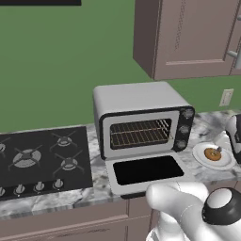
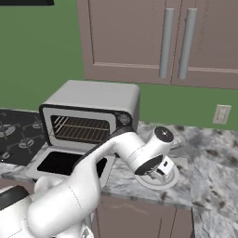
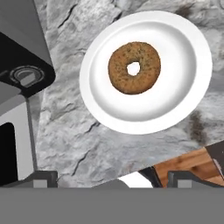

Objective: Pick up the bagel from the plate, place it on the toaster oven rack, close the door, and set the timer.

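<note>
The bagel (image 3: 134,68), a golden-brown ring, lies a little off centre on the white plate (image 3: 183,89) on the marble counter, right of the toaster oven. My gripper (image 3: 113,179) hovers above the plate, open, with nothing between its fingertips (image 3: 43,178). In the right base view the gripper (image 2: 160,175) hangs over the plate (image 2: 174,180) and covers the bagel. From the left base view, bagel (image 1: 212,154) and plate (image 1: 199,153) sit near the right edge. The door (image 1: 148,170) lies folded down flat, baring the toaster oven rack (image 1: 139,133).
A black gas stove (image 1: 42,160) lies left of the oven. Three knobs (image 1: 184,128) run down the oven's right side. Wall cabinets (image 2: 176,42) hang above. The counter's front edge and cabinet front (image 3: 188,164) are close to the plate.
</note>
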Robot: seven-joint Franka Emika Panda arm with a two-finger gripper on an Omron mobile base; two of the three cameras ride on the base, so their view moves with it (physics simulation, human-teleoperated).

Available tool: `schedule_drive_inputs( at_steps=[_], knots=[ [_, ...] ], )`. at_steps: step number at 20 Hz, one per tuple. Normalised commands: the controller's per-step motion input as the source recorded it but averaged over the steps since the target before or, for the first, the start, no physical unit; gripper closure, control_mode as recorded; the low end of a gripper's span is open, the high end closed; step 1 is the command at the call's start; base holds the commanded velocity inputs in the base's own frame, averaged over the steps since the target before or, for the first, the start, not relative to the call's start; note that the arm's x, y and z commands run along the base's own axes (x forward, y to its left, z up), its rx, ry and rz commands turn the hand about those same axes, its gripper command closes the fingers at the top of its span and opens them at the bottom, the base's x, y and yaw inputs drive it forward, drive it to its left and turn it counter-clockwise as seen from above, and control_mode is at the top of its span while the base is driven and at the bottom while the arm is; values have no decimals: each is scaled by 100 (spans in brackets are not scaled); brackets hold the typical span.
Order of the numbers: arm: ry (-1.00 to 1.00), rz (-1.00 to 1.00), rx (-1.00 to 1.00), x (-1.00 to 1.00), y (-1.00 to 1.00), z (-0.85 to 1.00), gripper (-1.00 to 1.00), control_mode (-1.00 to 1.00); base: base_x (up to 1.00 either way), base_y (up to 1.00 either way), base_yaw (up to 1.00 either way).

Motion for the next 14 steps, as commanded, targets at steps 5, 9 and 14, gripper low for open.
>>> schedule_drive_inputs(
  at_steps=[5,9,14],
  knots=[
    [0,0,5,38,-27,-20,-100,-100,0,0,0],
    [0,0,6,32,-14,-32,-100,-100,0,0,0],
    [1,1,7,29,-6,-29,-100,-100,0,0,0]
  ],
)
